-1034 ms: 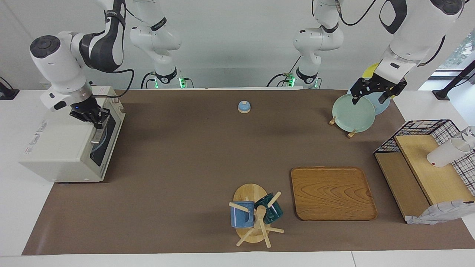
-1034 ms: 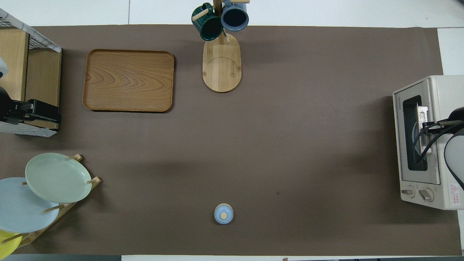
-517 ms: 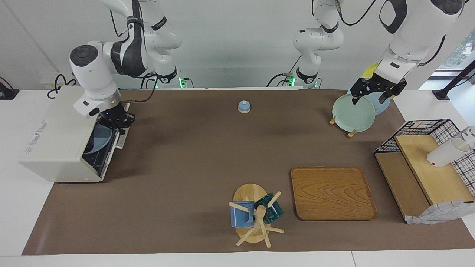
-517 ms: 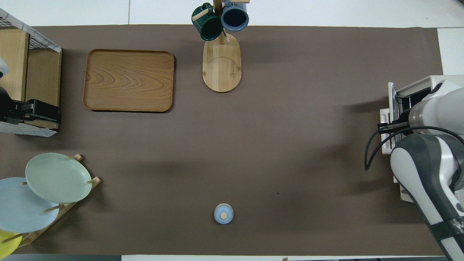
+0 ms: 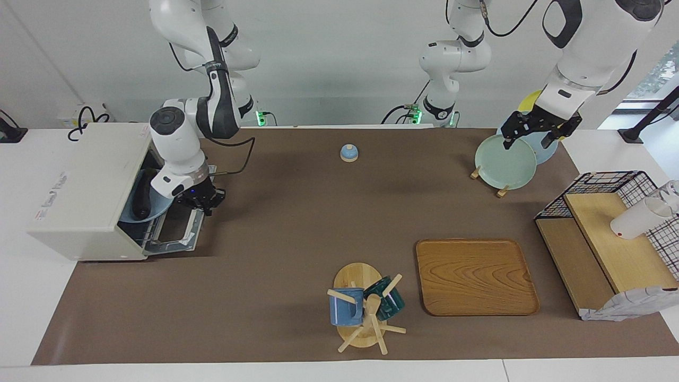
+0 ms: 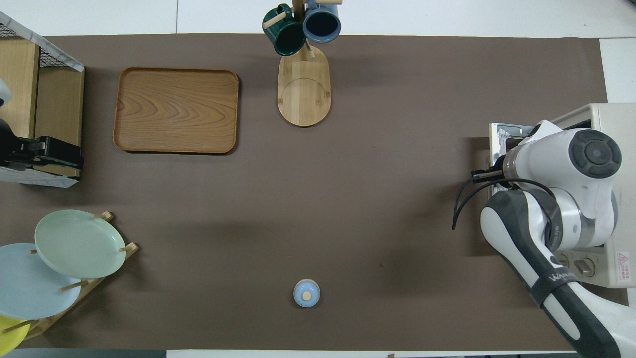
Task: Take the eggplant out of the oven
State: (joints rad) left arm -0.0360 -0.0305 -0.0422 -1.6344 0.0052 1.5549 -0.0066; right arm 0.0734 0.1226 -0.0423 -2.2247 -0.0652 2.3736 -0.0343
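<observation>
Since a second ago, you saw the oven (image 5: pixel 85 191) door (image 5: pixel 177 231) swing from closed to nearly flat on the mat, drawn down by the right gripper (image 5: pixel 202 202), which stayed shut against the door's outer edge. The oven sat at the right arm's end of the table, and through its mouth the eggplant (image 5: pixel 142 199) lay on a pale blue plate (image 5: pixel 151 209) inside, its length running across the mouth. The left gripper (image 5: pixel 536 130) waited with fingers spread wide above the plate rack (image 5: pixel 504 164) at the left arm's end, holding nothing. You should expect the eggplant to be light but glossy and likely slippery, fairly firm with a thin stem end; taking it across its thicker middle looks safest, because a pinch near the tip could let it swing or slide.
</observation>
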